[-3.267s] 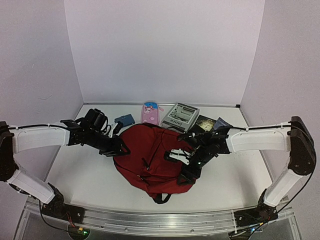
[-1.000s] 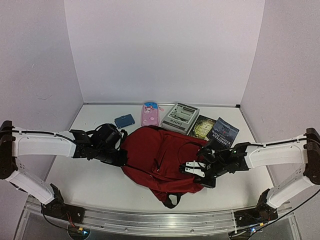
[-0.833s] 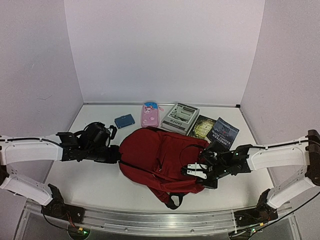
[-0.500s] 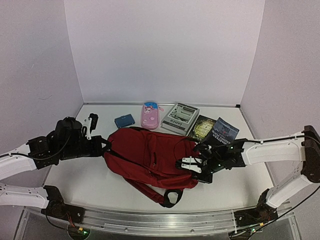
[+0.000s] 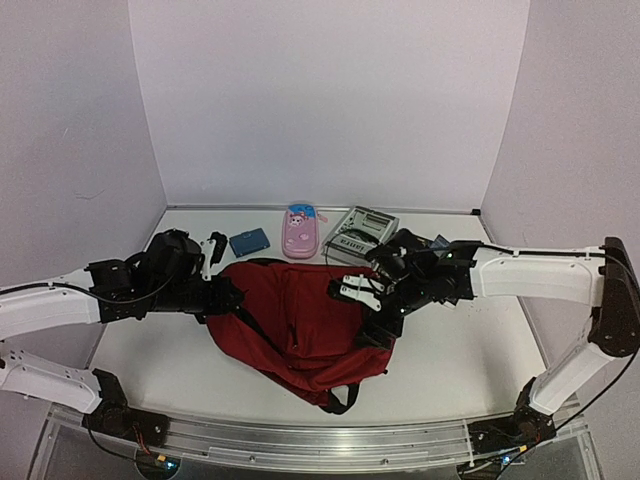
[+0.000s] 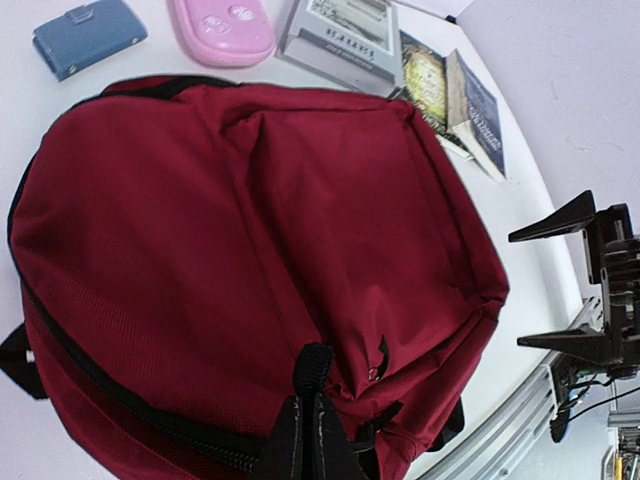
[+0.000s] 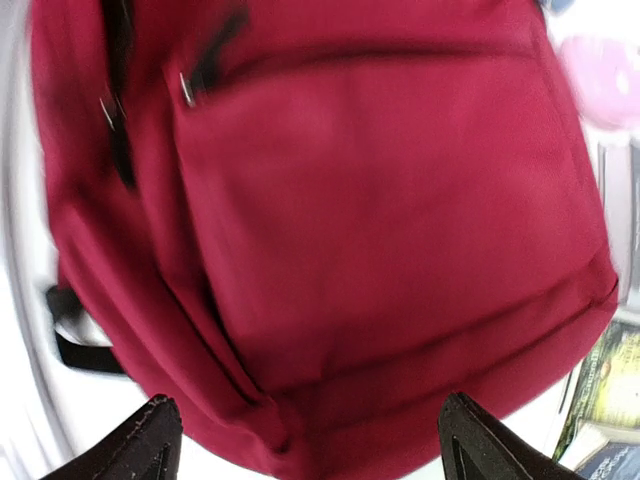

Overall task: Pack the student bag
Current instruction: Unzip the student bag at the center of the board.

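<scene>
The student bag [image 5: 300,325], dark red with black straps, lies in the middle of the table with its front zip pocket [image 7: 360,180] up. My left gripper [image 5: 226,300] is at the bag's left end. In the left wrist view the left gripper [image 6: 305,405] is shut on the bag's black webbing loop [image 6: 313,365]. My right gripper [image 5: 372,313] hovers over the bag's right end. The right wrist view shows the right gripper [image 7: 315,432] wide open, one fingertip [image 7: 152,428] on each side of the bag's bottom edge, holding nothing.
Along the back lie a blue wallet [image 5: 249,241], a pink pencil case [image 5: 301,228] and a grey book [image 5: 360,230]. Dark books [image 6: 455,95] lie behind the right arm. The metal rail [image 5: 320,445] runs along the near edge.
My right gripper has opened, let go of the bag's right side and moved up and back-left. The left gripper, still shut on the loop, has shifted right and the bag has bunched up.
</scene>
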Robot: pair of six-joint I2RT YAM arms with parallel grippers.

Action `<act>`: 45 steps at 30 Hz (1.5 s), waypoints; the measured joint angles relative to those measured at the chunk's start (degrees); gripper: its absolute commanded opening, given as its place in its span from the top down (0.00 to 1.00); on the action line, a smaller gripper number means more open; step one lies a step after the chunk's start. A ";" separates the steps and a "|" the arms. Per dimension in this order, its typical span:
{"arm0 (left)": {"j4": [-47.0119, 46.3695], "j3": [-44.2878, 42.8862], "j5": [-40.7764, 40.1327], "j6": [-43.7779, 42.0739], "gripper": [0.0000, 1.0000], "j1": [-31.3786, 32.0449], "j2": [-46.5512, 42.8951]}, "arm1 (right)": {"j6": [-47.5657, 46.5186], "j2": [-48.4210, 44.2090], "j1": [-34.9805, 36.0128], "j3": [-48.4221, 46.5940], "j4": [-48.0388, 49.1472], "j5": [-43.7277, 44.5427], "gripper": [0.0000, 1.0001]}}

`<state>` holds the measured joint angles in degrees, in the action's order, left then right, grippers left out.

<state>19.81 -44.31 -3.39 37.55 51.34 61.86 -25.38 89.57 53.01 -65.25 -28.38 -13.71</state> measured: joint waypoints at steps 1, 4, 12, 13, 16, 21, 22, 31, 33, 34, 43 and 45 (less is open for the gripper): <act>-0.47 -0.50 0.24 0.04 1.00 0.08 0.23 | 0.81 0.04 0.00 -1.68 -0.49 -1.15 0.15; -1.33 -1.72 0.74 0.46 1.00 0.15 0.46 | 3.44 0.46 0.00 -6.91 -1.55 -4.98 0.17; -1.13 -7.53 0.17 4.41 1.00 0.26 1.44 | 11.22 9.38 1.25 -21.78 -1.13 -12.77 0.20; -1.13 -8.37 0.17 4.83 1.00 0.26 2.03 | 12.00 10.52 1.85 -23.13 -1.14 -13.03 0.20; -1.32 -9.94 0.18 6.07 1.00 0.43 3.65 | 13.85 13.13 3.57 -26.21 -0.77 -13.66 0.21; -1.37 -10.12 0.24 7.39 1.00 0.83 4.29 | 16.93 15.61 5.13 -28.95 0.66 -13.97 0.26; -1.51 -10.11 0.28 7.50 1.00 0.87 4.29 | 17.48 15.97 5.16 -29.22 1.21 -13.83 0.27; -2.14 -10.10 0.78 8.01 1.00 0.87 4.29 | 22.42 19.57 5.16 -30.01 5.81 -12.53 0.57; -2.16 -10.11 0.75 8.23 1.00 0.86 4.29 | 23.17 20.31 5.16 -30.02 6.34 -12.49 0.58; -2.16 -10.10 0.72 8.40 1.00 0.85 4.29 | 23.55 20.67 5.16 -30.04 6.62 -12.49 0.65; -2.21 -10.10 -1.05 9.23 1.00 0.90 4.17 | 23.96 20.90 5.27 -30.04 7.72 -13.16 1.00; -1.89 -10.12 -2.60 9.52 1.00 0.93 4.11 | 23.89 20.67 5.27 -29.66 7.89 -13.14 1.00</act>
<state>17.91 -54.43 -6.00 47.07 52.27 65.98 -1.50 110.24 58.28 -94.91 -20.49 -26.85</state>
